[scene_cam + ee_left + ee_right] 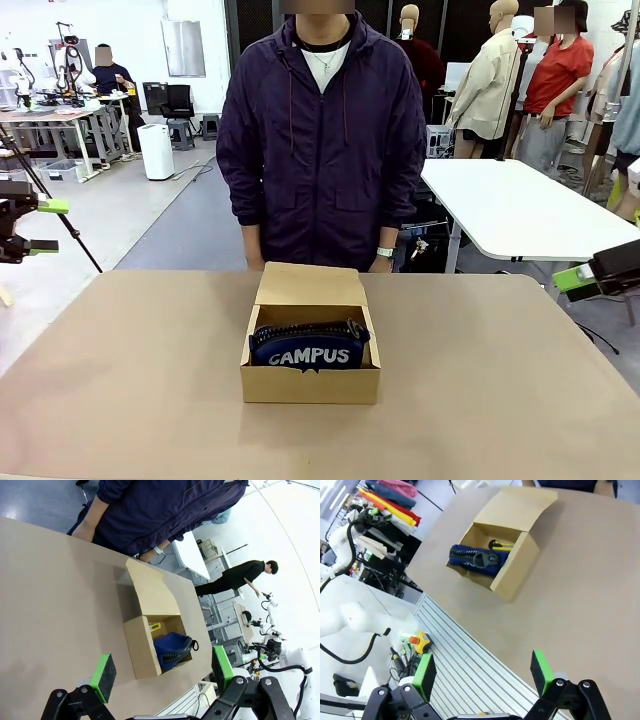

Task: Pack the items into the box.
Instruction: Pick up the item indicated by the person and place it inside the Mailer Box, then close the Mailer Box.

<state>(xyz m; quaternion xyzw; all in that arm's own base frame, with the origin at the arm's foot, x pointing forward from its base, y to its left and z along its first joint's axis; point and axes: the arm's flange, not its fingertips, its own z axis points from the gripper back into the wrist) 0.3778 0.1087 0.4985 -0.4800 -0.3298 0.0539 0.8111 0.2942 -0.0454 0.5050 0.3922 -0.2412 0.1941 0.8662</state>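
The brown cardboard box stands at the table's middle with its lid flap tilted back toward the person. Inside lies the navy "CAMPUS" pencil case. From the left wrist I see the box, the pencil case and a yellow-and-black utility knife beside it. The right wrist view has the same box, case and knife. My left gripper hangs open off the table's left. My right gripper is open off the right side.
A person in a dark purple jacket stands at the far table edge just behind the box, hands down by the edge. A white table stands behind at the right. A slatted panel runs below the right gripper.
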